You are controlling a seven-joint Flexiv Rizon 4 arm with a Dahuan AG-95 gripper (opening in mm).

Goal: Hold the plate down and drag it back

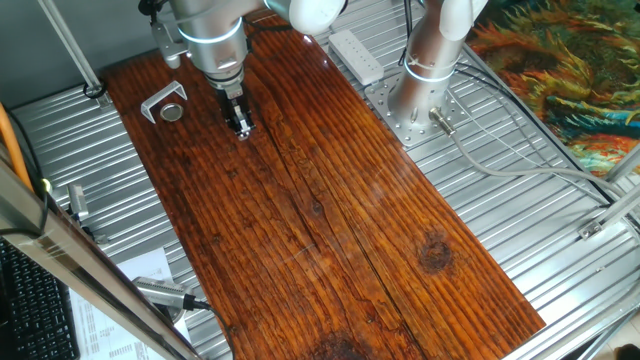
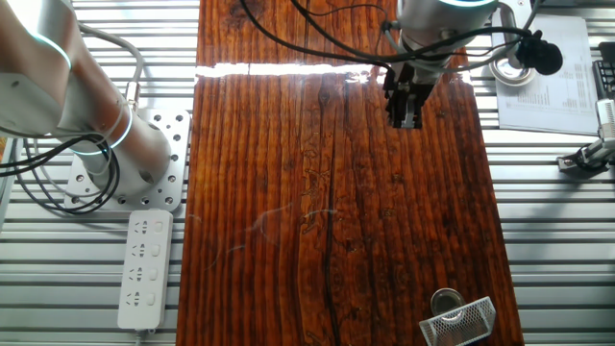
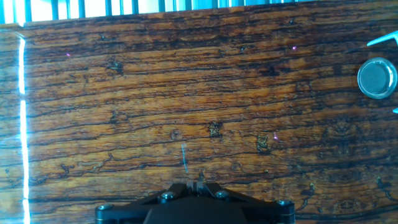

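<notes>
While round and silvery, plate (image 3: 377,78) lies flat.

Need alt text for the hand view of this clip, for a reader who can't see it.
Looking straight down at a dark-grained wooden tabletop, the small round silvery plate lies at the far right edge, well away from the gripper, whose black tip pokes in at bottom centre. A corner of a pale metal bracket shows just above the plate.
</notes>
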